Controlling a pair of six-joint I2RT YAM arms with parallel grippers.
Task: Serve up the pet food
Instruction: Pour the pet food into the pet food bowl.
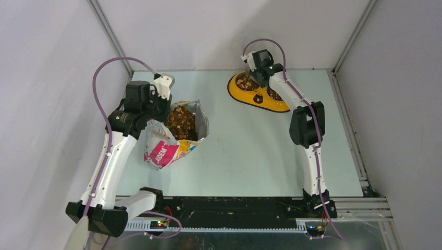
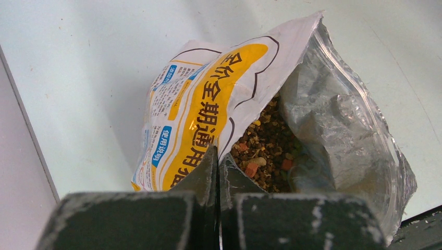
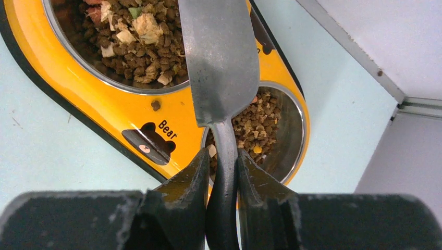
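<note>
**A:** Pale green table (image 1: 250, 156), grey walls on three sides. What have your jaws got hold of?

**B:** Your left jaws are pressed fully together on the far-left lip of the bag (image 2: 208, 104). They pinch the foil so that the mouth gapes upward, which looks to be why it stands open instead of slumping. Your right jaws are closed narrowly on the thin handle of the scoop (image 3: 221, 57), with its blade pointing away from the wrist.

**A:** And the pet food (image 2: 263, 148)?

**B:** Some lies in the bottom of the bag, which sits toward the table's left edge, nearer the far-left corner. More fills both bowls of the yellow feeder (image 3: 120, 112) at the far edge, right of the middle, and one bowl looks fuller than the other. Your scoop's blade hangs over the ridge between the bowls. I judge this to be the delivery step, but I can't tell whether any kibble rides on the blade.
</note>
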